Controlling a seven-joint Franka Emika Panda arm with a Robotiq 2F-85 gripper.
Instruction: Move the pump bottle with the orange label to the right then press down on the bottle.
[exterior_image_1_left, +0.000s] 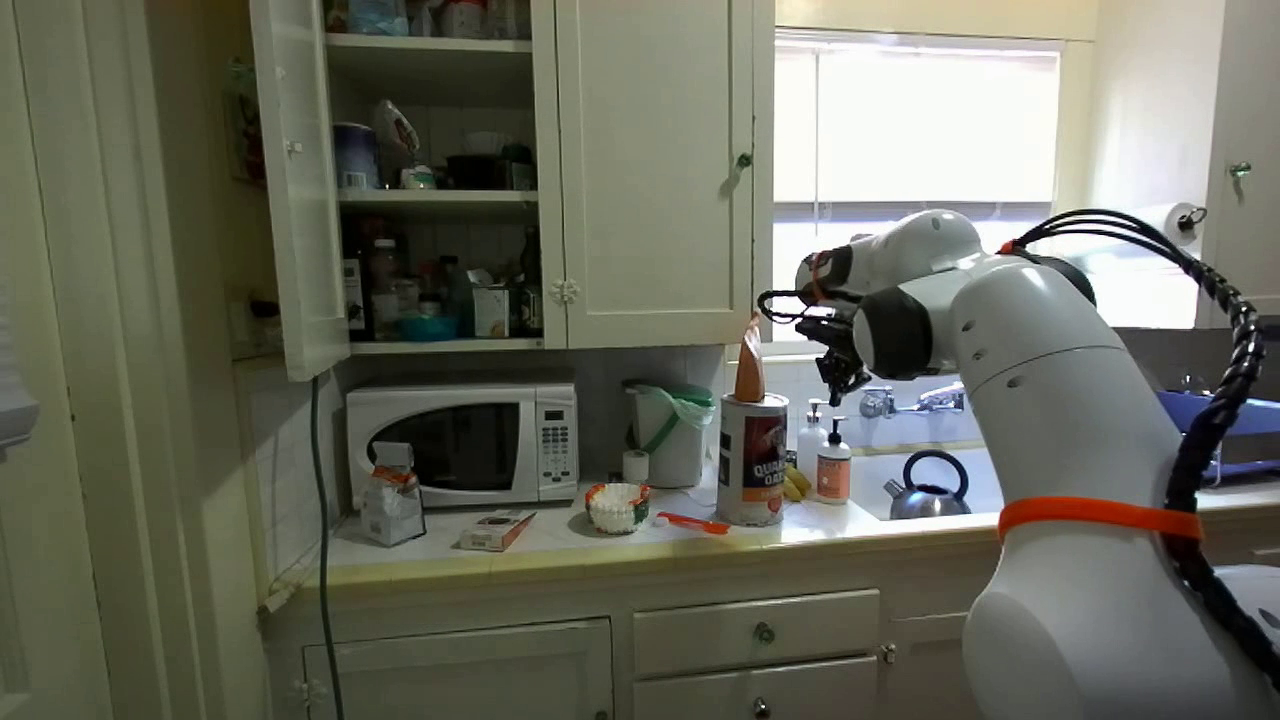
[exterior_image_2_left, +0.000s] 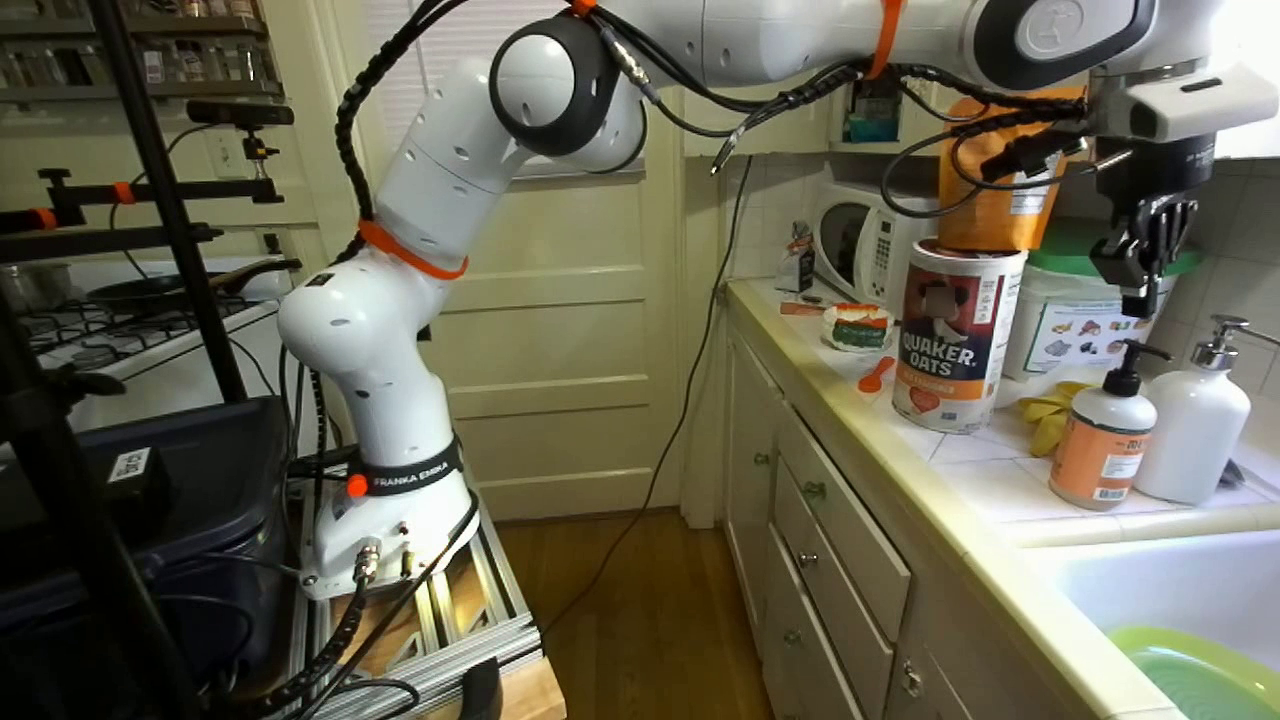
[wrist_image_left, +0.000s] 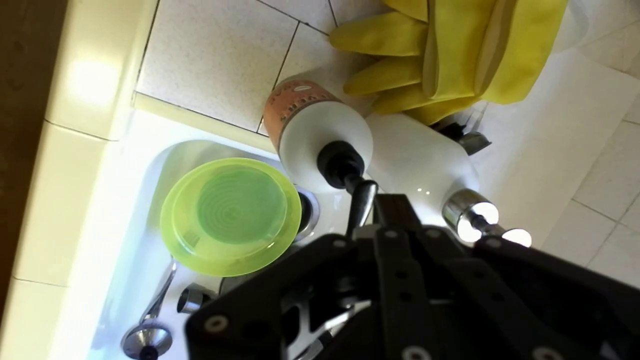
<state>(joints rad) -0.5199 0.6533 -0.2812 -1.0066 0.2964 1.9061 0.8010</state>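
In the wrist view, the Robotiq gripper (wrist_image_left: 400, 212), cropped below, hides the end of the spout (wrist_image_left: 363, 197) on the orange-labelled pump bottle (wrist_image_left: 320, 142). In both exterior views that bottle, its label (exterior_image_2_left: 1095, 455) illegible, partly covers a white pump dispenser (exterior_image_2_left: 1200, 430).

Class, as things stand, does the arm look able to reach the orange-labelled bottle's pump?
Probably yes: in both exterior views the shut pincer shows just above the black pump, with nothing visible between them. The white bottle stands close by, so a straight press down seems safest.
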